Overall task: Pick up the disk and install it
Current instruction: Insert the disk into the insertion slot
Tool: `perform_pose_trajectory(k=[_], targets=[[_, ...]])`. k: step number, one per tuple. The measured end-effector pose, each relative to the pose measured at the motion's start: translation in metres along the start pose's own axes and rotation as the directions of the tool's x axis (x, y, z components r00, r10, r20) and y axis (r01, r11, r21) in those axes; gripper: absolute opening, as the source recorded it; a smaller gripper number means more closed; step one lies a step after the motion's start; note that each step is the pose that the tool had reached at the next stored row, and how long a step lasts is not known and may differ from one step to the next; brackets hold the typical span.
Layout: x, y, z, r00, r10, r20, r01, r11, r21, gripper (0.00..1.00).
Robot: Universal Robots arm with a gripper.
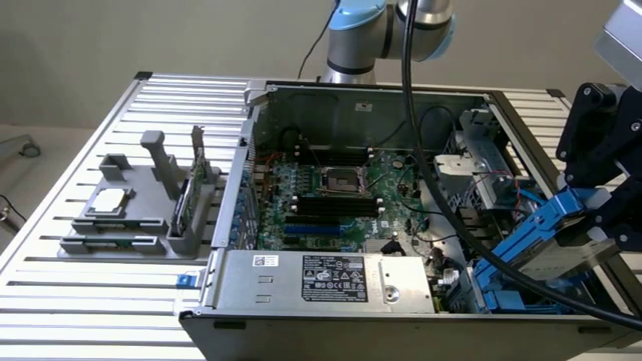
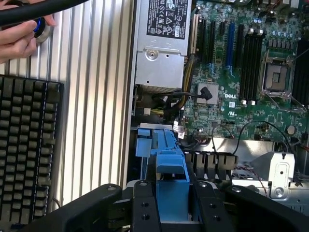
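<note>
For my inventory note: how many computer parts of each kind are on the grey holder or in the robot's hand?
Silver-grey metal hard drive in bright blue plastic carrier, gripped in the black hand: 1
Small square silver processor chip: 1
Thin green circuit card, standing upright: 1
Total: 3
Front slot of the grey holder: contents unclear.
</note>
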State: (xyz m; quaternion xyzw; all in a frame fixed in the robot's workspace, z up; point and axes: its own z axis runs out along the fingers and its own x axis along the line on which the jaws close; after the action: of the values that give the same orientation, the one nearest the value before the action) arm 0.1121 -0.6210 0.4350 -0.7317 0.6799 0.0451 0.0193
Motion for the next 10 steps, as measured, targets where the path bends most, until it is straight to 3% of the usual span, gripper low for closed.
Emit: perform_pose_trajectory(k=[7, 10], targets=[[-0.0005, -0.0012, -0.0003, 0.9999, -0.009, 0.0042, 0.009, 1.0, -0.0005, 0.33], [-0.0004, -0.0014, 0.0001, 0.9999, -0.011, 0.009, 0.011, 0.9999, -0.0003, 0.33]])
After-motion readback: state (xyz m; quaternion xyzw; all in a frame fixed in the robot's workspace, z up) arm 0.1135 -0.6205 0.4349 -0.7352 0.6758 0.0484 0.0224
